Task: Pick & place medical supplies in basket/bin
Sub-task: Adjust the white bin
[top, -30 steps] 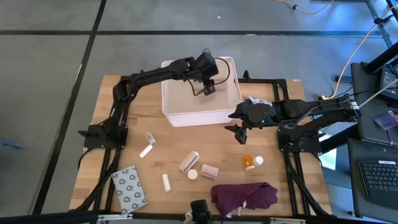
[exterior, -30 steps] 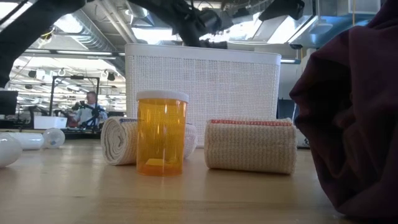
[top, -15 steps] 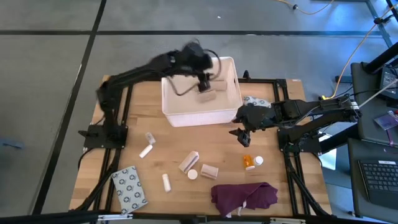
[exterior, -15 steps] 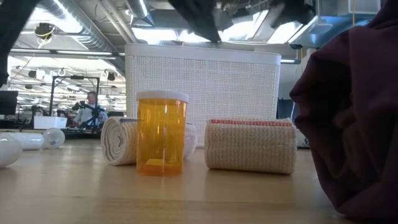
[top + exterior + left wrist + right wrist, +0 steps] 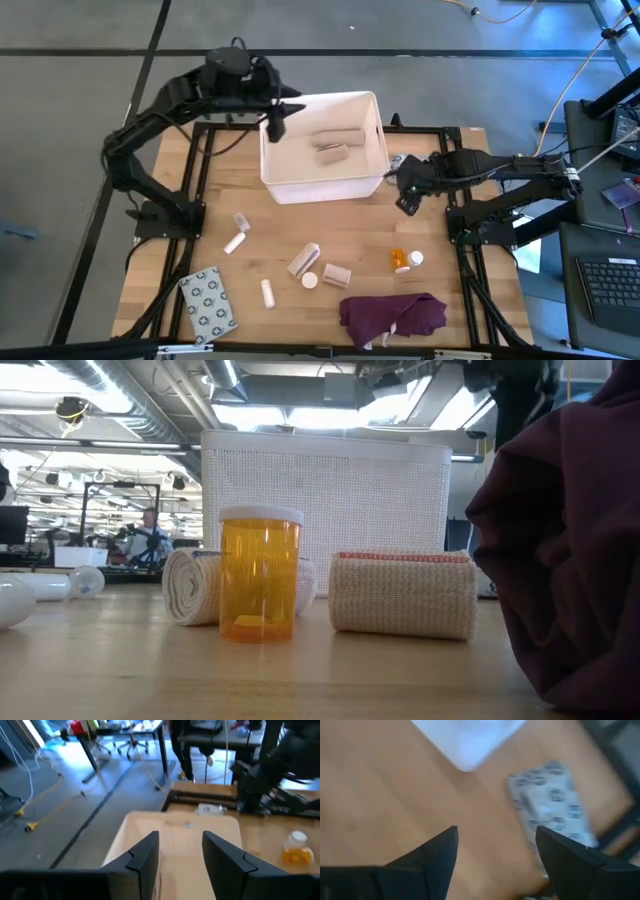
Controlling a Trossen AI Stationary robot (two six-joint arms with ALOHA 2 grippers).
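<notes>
Just right of the white rectangular plastic tub (image 5: 322,146), a grey-white patterned flat packet (image 5: 551,802) is framed between the right gripper's (image 5: 404,203) parted, empty jaws; the left gripper (image 5: 274,128) is likewise parted.

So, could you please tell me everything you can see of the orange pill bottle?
The orange pill bottle is translucent amber plastic with a white cap. It looks empty and stands upright on the wooden table, in front of a rolled beige bandage. From above it sits below centre, apart from the purple cloth. No fingers touch it.
</notes>
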